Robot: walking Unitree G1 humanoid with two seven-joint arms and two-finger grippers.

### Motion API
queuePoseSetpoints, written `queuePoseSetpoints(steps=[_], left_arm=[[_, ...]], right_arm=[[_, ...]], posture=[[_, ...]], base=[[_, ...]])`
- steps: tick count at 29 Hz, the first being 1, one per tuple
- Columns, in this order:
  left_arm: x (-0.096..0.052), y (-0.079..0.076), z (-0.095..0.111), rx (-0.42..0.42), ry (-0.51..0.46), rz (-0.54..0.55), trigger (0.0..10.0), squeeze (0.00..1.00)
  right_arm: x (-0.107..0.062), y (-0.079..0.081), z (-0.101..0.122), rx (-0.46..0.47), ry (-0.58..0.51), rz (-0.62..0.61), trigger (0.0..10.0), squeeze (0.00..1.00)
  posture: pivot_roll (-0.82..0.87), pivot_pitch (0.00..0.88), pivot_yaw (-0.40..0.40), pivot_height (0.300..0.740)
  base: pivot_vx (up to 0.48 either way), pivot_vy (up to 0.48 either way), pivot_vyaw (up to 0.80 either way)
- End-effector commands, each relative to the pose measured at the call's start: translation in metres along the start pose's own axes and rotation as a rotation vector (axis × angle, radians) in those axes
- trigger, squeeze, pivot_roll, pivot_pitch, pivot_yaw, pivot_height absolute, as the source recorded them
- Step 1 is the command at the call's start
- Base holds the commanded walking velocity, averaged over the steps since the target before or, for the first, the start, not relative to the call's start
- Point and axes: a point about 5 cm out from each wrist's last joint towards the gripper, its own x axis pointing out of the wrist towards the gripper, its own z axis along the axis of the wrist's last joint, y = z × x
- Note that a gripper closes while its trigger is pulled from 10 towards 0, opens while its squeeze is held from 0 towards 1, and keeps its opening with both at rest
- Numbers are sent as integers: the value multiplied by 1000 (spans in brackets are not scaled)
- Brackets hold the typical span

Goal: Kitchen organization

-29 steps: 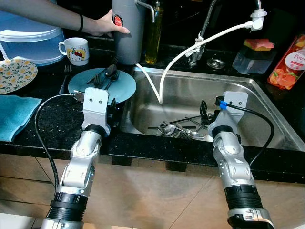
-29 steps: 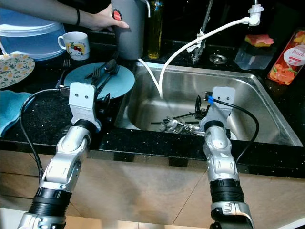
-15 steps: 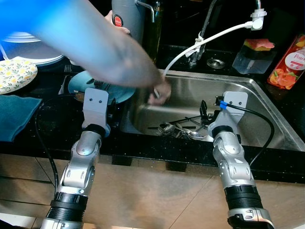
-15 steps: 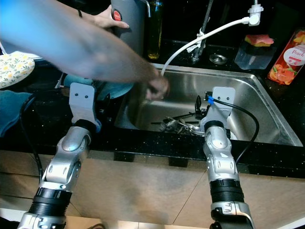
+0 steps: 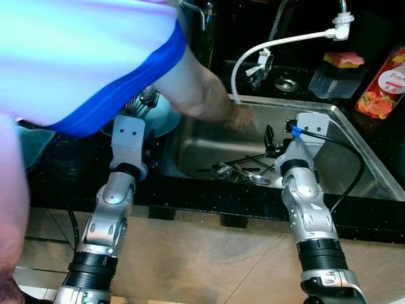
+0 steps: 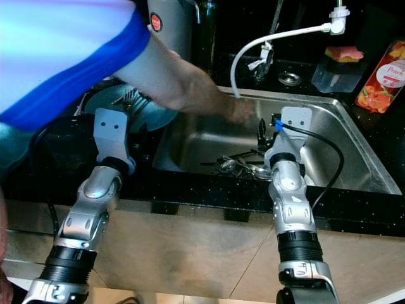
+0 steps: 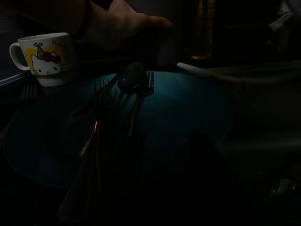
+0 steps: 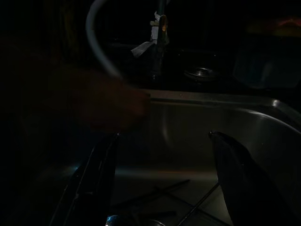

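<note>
A loose heap of silver spoons and forks point(image 5: 243, 174) lies on the floor of the stainless steel sink point(image 5: 354, 168), toward its near wall, with bare steel open to the right and behind it. The right gripper point(image 8: 162, 188) hangs just above that heap inside the basin, its two black fingers point(image 8: 235, 181) spread wide apart and holding nothing, the near rim of the sink directly below its wrist. A person's hand point(image 5: 237, 116) reaches across into the basin at the far left corner, beside the end of a white hose point(image 5: 266, 47) that curves down from the tap. To the left, on the black speckled counter point(image 5: 63, 183), sits a round teal plate point(image 7: 188, 117) carrying dark forks and a spoon point(image 7: 131, 77); a white cartoon mug point(image 7: 44, 59) stands just behind its edge. The left gripper point(image 5: 142, 142) is poised at the plate's near rim, and whether its fingers are parted cannot be told. The person's white sleeve with a blue band point(image 5: 82, 63) covers much of the counter's left side.
</note>
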Motion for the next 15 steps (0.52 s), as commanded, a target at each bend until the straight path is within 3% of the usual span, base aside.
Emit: queuePoseSetpoints(steps=[1, 15], left_arm=[[1, -2, -1, 4, 5, 2, 10000, 0], [1, -1, -3, -2, 10, 15, 10000, 0]], right_arm=[[1, -3, 0, 2, -1, -6, 10000, 0], [1, -3, 2, 5, 0, -5, 10000, 0]], posture=[[235, 0, -73, 740], [225, 0, -77, 740]], base=[[0, 0, 0], [0, 0, 0]])
